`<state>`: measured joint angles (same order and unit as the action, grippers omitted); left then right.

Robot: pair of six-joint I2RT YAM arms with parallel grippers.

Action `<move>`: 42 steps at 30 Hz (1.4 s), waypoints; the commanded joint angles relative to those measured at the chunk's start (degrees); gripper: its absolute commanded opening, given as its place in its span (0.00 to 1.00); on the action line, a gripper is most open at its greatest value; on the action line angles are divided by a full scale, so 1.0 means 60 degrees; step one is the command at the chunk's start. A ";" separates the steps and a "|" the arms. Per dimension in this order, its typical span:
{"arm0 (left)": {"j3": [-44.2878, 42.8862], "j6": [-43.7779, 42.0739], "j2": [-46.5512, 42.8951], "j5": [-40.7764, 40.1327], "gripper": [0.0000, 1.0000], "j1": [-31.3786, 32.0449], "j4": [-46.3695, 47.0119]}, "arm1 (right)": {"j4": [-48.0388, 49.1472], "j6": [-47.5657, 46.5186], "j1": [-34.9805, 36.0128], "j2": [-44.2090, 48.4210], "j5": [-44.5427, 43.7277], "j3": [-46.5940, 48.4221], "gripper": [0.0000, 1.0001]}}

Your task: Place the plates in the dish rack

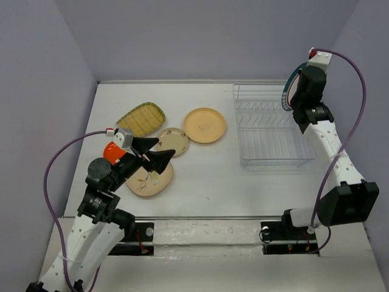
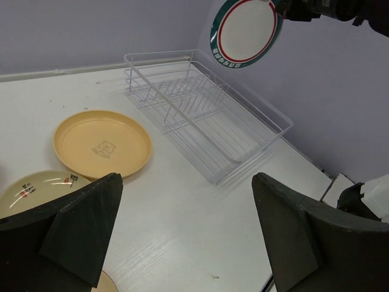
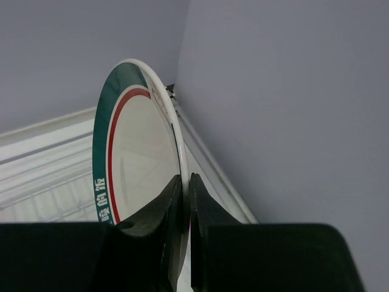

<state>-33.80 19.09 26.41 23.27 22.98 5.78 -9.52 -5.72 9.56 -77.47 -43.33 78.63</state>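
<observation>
**Desk:** What did the overhead view show?

**Photographer:** The right gripper (image 1: 293, 92) held the rimmed plate (image 1: 284, 96) on edge in the air, over the far right corner of the rack (image 1: 276, 161). Five plates lay on the table (image 1: 213, 188) to the rack's left. The woven plate (image 1: 141, 118) lay farthest back and the tan plate (image 1: 205, 125) nearest the rack, with the floral plate (image 1: 173, 140) just beside it. The oval plate (image 1: 149, 179) lay nearest the arms, and the red plate (image 1: 111, 151) was partly hidden behind the left arm. The left gripper (image 1: 166, 148) hung over the floral and oval plates, jaws spread wide, holding nothing.

**Desk:** And the left wrist camera?

**Photographer:** Its two fingers (image 2: 79, 231) stood far apart, the table showing between them. Beyond them lay the tan plate (image 2: 102, 143) and part of the floral plate (image 2: 36, 188). The rack (image 2: 200, 121) sat farther right, and the rimmed plate (image 2: 246, 30) hung high above its far end, face toward the lens.

**Desk:** The right wrist camera?

**Photographer:** The jaws were clamped on the lower rim of the rimmed plate (image 3: 137, 158), one finger against each face. The plate stood upright, turned at a slant to the lens. The rack (image 3: 42, 182) showed below it, to the left.
</observation>
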 commanded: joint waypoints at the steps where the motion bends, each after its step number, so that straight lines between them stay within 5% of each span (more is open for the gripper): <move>1: -0.0299 -0.0149 -0.0300 -0.0127 0.99 0.0256 0.0253 | 0.2330 -0.1974 -0.1138 -0.0256 0.1916 0.0066 0.07; 6: -0.0343 -0.0164 -0.0257 -0.0187 0.99 0.0491 0.0237 | 0.3358 -0.3544 -0.1987 -0.0784 0.2694 -0.0419 0.07; 36: -0.0387 -0.0325 -0.0330 -0.0523 0.99 0.0842 0.0033 | 0.3842 -0.3473 -0.2180 -0.2044 0.3473 -0.1870 0.07; 40: -0.0387 -0.0311 -0.0272 -0.0538 0.99 0.0828 0.0033 | 0.3916 -0.3208 -0.2180 -0.2132 0.2887 -0.1592 0.23; 42: -0.0387 -0.0282 -0.0242 -0.0552 0.99 0.0828 0.0033 | 0.3857 -0.3019 -0.2180 -0.2074 0.2535 -0.1257 0.45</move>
<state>-33.80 18.04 24.62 20.25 27.81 4.36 8.23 -26.26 -3.36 -90.89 -23.75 67.44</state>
